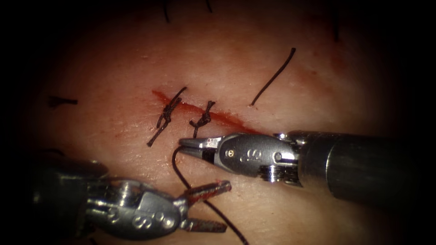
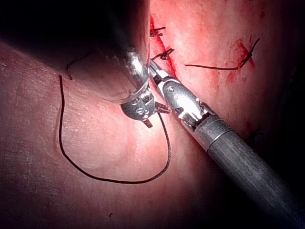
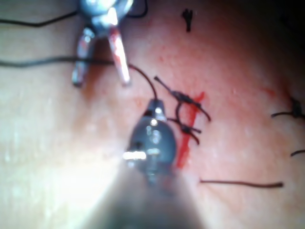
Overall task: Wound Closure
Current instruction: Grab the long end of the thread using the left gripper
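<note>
Thread [image 1: 181, 174] held by right pincer [image 1: 184, 144]; left pincer [image 1: 225, 206] open, empty.

Tissue: pale pink pork-belly tissue [image 1: 136, 68], its red cut [image 1: 218, 115] slanting, closed leftward by two knots.
Thread: thin black suture thread [image 1: 179, 170], curving below the cut.

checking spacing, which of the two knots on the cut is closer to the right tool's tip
The right-hand knot, whose tail hangs just above the right tool; the left knot sits farther along the cut.

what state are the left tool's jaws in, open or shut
Open. In the endoscope view the left pincer has its two red-smeared jaws spread apart, and the thread runs between them ungripped. The right wrist view shows the same gap.
</note>
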`<act>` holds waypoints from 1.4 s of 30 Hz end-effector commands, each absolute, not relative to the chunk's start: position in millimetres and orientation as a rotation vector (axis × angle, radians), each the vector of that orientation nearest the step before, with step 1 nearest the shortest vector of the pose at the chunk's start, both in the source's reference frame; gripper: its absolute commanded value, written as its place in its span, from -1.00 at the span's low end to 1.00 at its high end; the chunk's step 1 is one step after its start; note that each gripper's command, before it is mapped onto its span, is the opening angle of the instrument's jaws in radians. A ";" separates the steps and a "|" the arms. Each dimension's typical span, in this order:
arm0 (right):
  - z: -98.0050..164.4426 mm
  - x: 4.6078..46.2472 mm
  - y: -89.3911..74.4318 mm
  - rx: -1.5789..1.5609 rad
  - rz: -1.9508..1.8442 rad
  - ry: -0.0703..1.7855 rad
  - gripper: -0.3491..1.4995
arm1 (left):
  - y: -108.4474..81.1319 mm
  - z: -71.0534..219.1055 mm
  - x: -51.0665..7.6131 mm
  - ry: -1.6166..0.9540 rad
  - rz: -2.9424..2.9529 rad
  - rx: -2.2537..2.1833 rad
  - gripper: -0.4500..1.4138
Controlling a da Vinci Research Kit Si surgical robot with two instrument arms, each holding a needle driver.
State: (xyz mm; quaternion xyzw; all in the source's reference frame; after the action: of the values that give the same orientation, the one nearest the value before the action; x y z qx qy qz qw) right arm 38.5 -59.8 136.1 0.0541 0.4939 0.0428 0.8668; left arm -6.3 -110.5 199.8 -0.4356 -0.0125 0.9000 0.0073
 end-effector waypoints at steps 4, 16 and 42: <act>136.6 39.3 -60.0 0.121 0.092 1.040 -1.00 | -112.0 200.9 -7.0 -0.067 2.828 -1.366 0.01; 137.8 40.2 -59.7 0.131 0.097 1.012 -1.00 | -112.5 198.6 -9.6 -0.088 2.817 -1.385 0.03; 137.2 39.9 -60.5 0.146 0.096 1.012 -1.00 | -110.8 197.0 -7.1 -0.005 2.806 -1.469 -1.00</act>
State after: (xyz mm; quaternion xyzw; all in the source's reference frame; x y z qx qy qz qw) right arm 39.2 -60.3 136.6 0.0691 0.4838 0.0467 0.8712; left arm -6.1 -109.9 196.2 -0.4671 0.0014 0.8841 -0.0106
